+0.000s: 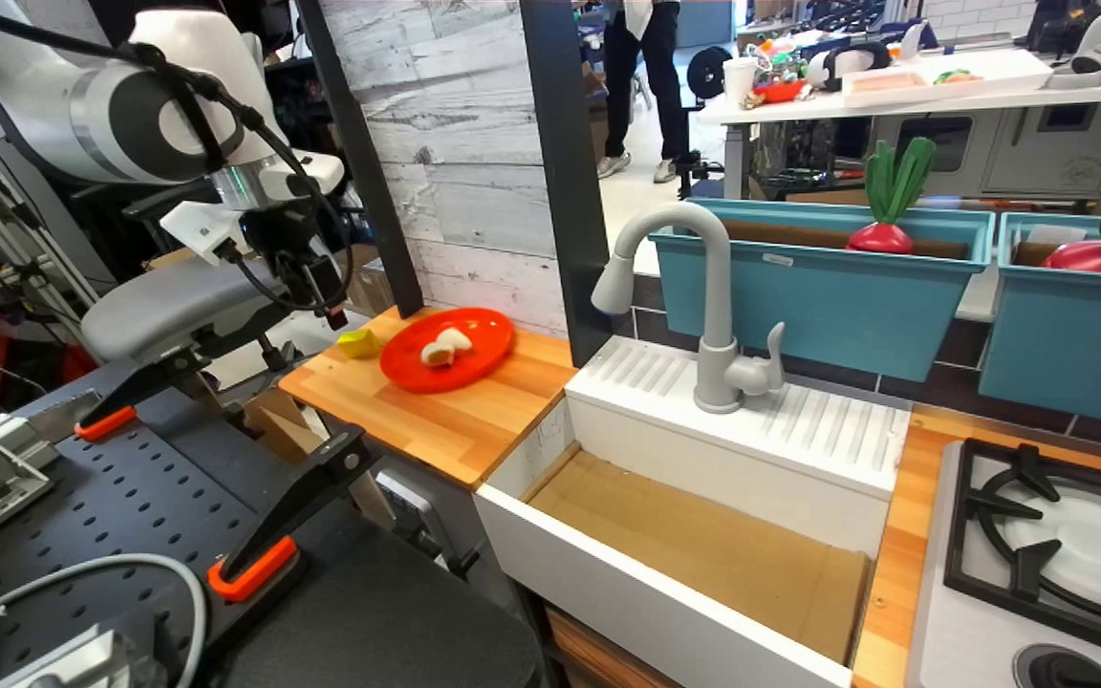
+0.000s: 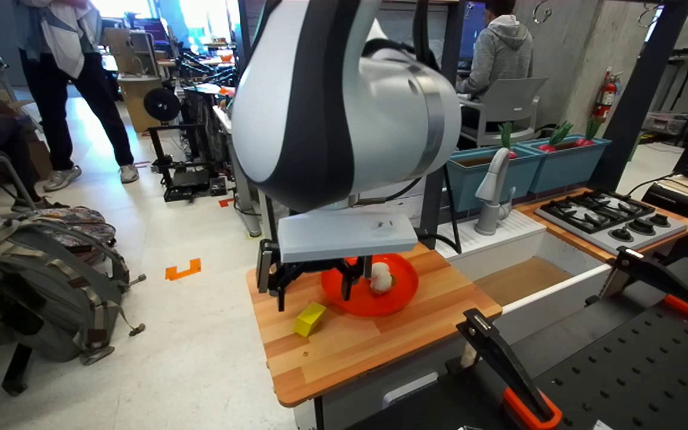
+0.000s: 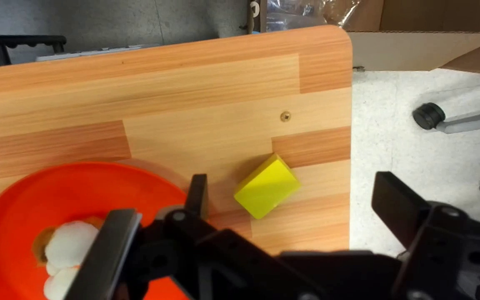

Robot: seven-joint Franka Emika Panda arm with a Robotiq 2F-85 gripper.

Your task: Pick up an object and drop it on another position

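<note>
Between the two fingers [image 3: 396,208] of the gripper [image 3: 296,196], as seen from the wrist, lies a yellow block [image 3: 268,187], resting on the wooden counter [image 3: 206,137] with its sides askew to the grain. The fingers stand wide apart, one toward nine o'clock of the block and one toward three, and hold nothing. The block sits off the middle of the gap, nearer the nine o'clock finger; the three o'clock finger shows against the floor [image 3: 373,146], past the counter's edge. Between eight and nine o'clock from the block, and near it, is a red plate [image 3: 98,187], partly hidden by the gripper, bearing white and brown pieces [image 3: 71,243] too unclear to name. Toward twelve o'clock a screw [image 3: 285,116] is set in the wood.

In both exterior views the gripper hangs higher than the block and apart from it. In an exterior view the block shows toward six o'clock from the fingertips [image 2: 281,301]. In an exterior view the sink [image 1: 646,612] lies toward four o'clock from the plate.
</note>
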